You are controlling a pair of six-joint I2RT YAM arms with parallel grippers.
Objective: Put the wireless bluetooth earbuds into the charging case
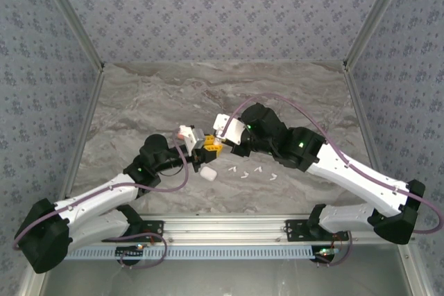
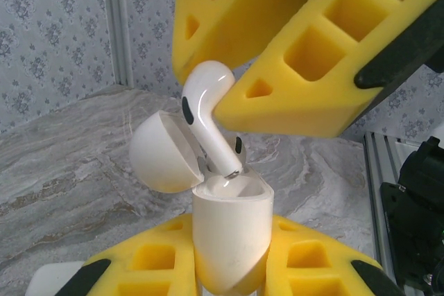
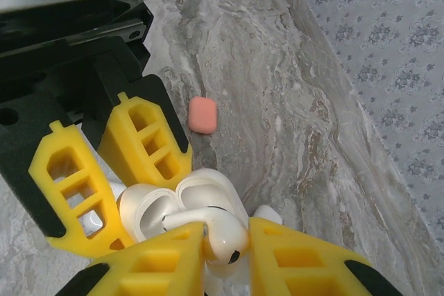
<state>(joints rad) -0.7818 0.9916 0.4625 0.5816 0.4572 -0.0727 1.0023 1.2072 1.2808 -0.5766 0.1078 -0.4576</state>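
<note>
right tool (image 3: 225, 258) grips earbud (image 2: 205, 102) | long axis near-upright, stem down | left tool (image 2: 229, 272) clamps case (image 2: 229, 223)

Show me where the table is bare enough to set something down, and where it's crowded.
Crowded: the centre, where the left gripper and right gripper meet, and the near strip with the white case and loose earbuds. Bare: the far table between them and the back wall, and the flanks beside the side walls.

The bottom edge cuts off the charging case (image 2: 229, 240) in the left wrist view. The right fingers (image 3: 298, 254) hide part of the earbud (image 3: 211, 225). Loose earbuds (image 1: 258, 169) on the bench (image 1: 139, 95), at 4 o'clock from it, are too small to tell apart.
</note>
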